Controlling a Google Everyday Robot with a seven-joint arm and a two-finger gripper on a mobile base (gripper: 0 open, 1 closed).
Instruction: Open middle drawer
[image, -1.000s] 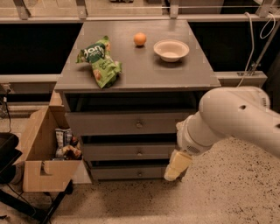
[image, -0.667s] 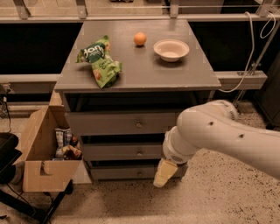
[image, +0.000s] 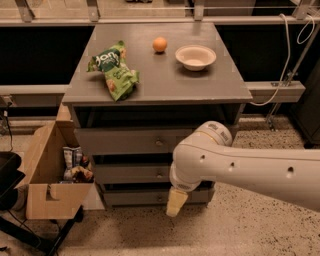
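Gripper (image: 176, 201) low under bent arm (image: 250, 170)

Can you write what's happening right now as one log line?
middle drawer: shut | gripper: below its knob, not touching | step: grasp not yet done

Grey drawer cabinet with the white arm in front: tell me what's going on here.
A robot arm is at the cabinet to open the middle drawer, which looks shut. Its gripper hangs low before the bottom drawer, below and slightly right of the middle drawer's knob, not on it. A chip bag, an orange and a bowl sit on top.
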